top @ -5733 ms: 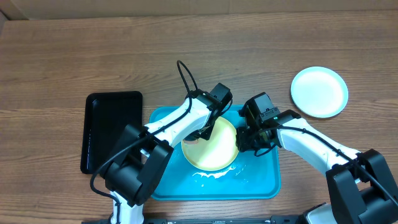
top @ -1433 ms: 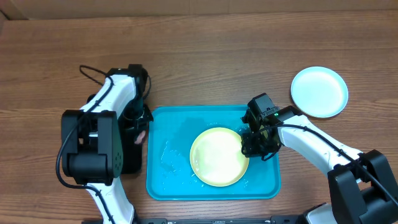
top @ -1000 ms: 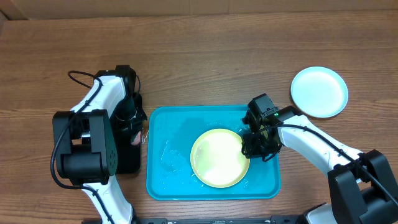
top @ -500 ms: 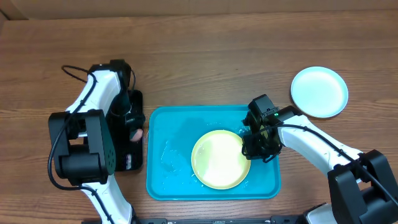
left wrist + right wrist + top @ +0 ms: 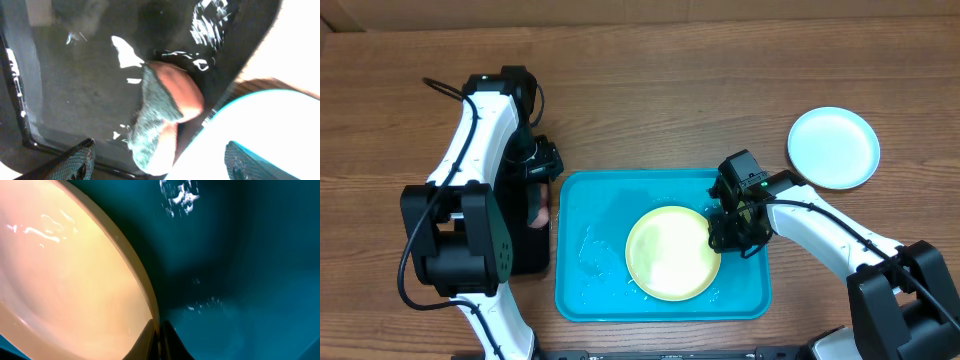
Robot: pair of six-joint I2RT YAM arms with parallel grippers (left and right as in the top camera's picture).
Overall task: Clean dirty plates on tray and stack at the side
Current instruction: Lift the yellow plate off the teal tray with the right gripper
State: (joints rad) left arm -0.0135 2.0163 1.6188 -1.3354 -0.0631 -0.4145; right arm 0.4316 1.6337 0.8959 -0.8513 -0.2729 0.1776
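Observation:
A pale yellow-green plate [image 5: 668,253] lies in the wet turquoise tray [image 5: 590,290]. My right gripper [image 5: 725,236] is shut on its right rim; in the right wrist view the two fingers pinch the plate's edge [image 5: 150,305] just above the tray floor [image 5: 240,270]. A light blue plate with a white centre [image 5: 833,147] sits on the table at the far right. My left gripper [image 5: 542,172] hangs open over the black tray, its fingers [image 5: 75,162] spread wide with nothing between them. An orange and green sponge [image 5: 167,112] lies below it.
The glossy black tray [image 5: 75,90] is wet and stands just left of the turquoise tray; the sponge [image 5: 538,212] rests by its right rim. Both arms' bases stand at the table's near edge. Bare wooden table lies behind the trays.
My left gripper opened, let the sponge drop into the black tray and drew back from it. The right gripper has kept its grip on the plate's rim while shifting slightly.

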